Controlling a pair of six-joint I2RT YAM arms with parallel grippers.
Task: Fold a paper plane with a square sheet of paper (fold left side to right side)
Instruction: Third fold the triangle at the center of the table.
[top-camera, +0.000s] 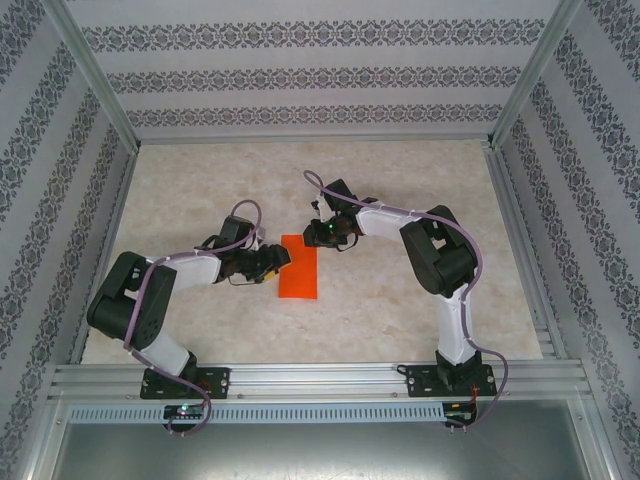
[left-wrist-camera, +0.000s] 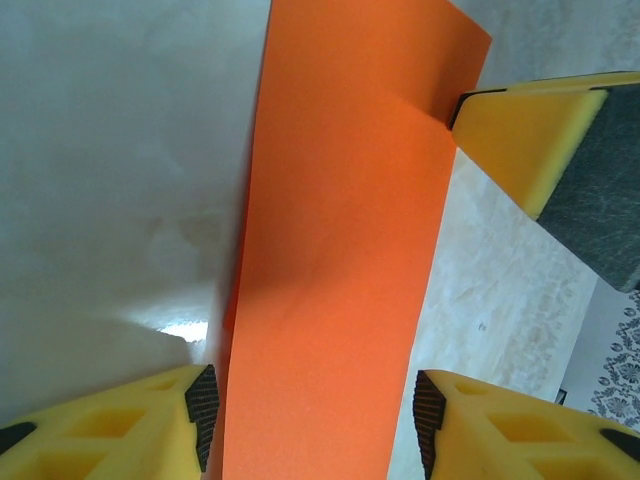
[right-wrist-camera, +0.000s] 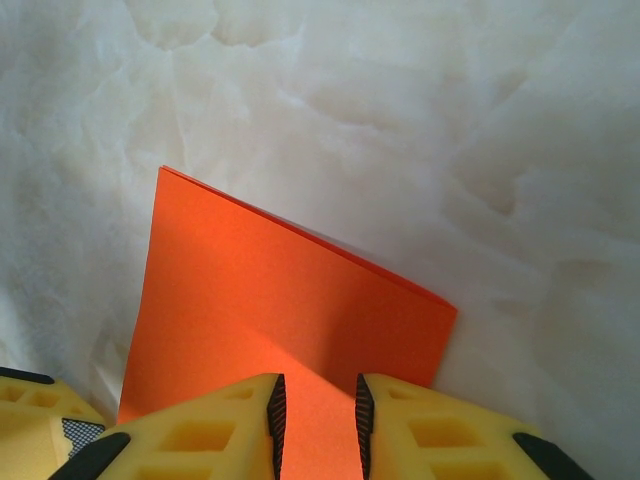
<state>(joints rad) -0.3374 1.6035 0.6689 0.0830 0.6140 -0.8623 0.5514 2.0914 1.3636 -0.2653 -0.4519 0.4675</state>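
Wrist views: left pincer (left-wrist-camera: 315, 405) apart astride orange paper (left-wrist-camera: 340, 250); right pincer (right-wrist-camera: 316, 405) narrowly apart.

Ahead of the left gripper (top-camera: 273, 261) the right gripper (top-camera: 322, 237) blocked the way; bare table (top-camera: 400, 180) lay open beyond both.

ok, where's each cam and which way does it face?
Top external: above, behind the bases, looking down at the table; both arms, left gripper and right gripper at the orange paper.
Left wrist: faces along its fingers over the paper; a right finger shows.
Right wrist: faces down past its fingers at the paper's end.
All share the paper.
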